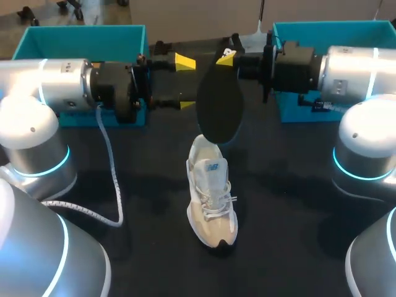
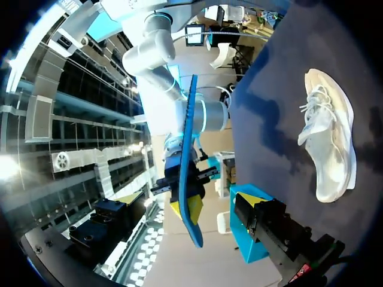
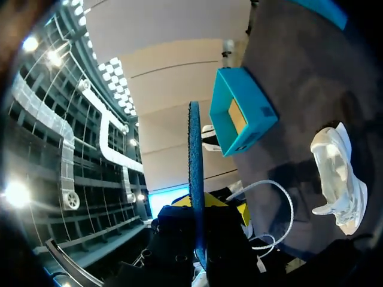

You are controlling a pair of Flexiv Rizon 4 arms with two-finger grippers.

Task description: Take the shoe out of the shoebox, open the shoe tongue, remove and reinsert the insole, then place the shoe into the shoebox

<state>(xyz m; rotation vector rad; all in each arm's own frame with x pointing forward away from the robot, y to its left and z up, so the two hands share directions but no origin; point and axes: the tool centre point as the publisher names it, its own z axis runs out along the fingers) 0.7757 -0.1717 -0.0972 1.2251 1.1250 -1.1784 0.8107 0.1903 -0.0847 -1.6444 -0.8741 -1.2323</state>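
A white and beige sneaker (image 1: 211,199) stands on its sole mid-table, toe toward the front, laces loose; both wrist views show it too (image 2: 329,137) (image 3: 340,173). Above its heel hangs the dark insole (image 1: 219,102), blue on its other face (image 2: 190,161) (image 3: 194,173). My right gripper (image 1: 225,59) (image 3: 200,206) is shut on the insole's upper end. My left gripper (image 1: 184,83) (image 2: 192,200) stands wide open beside the insole, its fingers not touching it. One teal shoebox (image 1: 80,43) (image 3: 239,110) stands at the back left, behind my left arm.
A second teal box (image 1: 334,31) stands at the back right behind my right arm. A white cable (image 1: 112,167) trails from my left wrist down across the dark table (image 1: 148,247) on its left side.
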